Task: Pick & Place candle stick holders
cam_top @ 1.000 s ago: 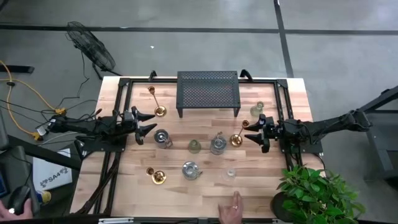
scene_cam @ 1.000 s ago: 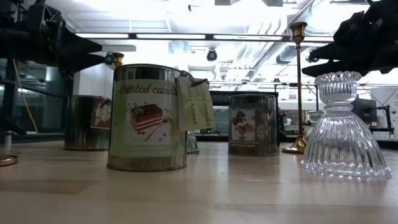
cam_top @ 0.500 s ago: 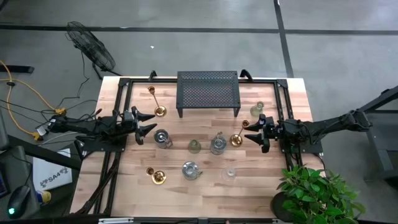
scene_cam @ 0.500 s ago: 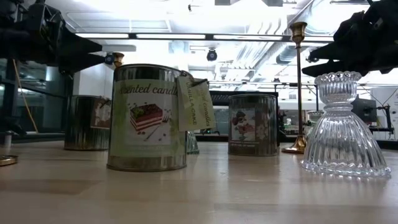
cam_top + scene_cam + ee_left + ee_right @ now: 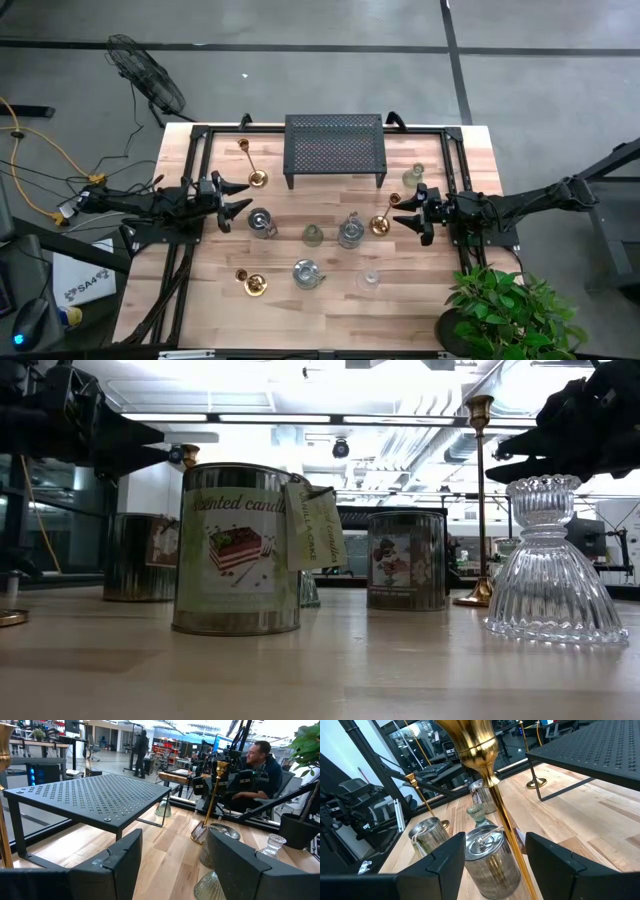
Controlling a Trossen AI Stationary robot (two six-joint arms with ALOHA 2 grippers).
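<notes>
Right gripper: jaws spread, nothing clasped, raised above the table's right side. Directly ahead of its fingertips, a tall brass candle stick holder upright on its round base, stem rising between the parted fingers in the right wrist view without touching either. Just past that, a lidded tin; farther on, a small greenish glass holder and a second tin. Off to that gripper's side, toward the table's near edge, a third tin and a short clear glass holder (ribbed, bell-shaped in the low view). Left gripper: jaws likewise parted and empty, poised over the table's left side, second tin just beside its tips. Beyond it toward the far edge, a second brass holder beside the black mesh stand; toward the near edge, a third brass holder. Another glass holder near the stand's right leg. Wooden table; potted plant at its near right corner. Seated person beyond the table in the left wrist view.
</notes>
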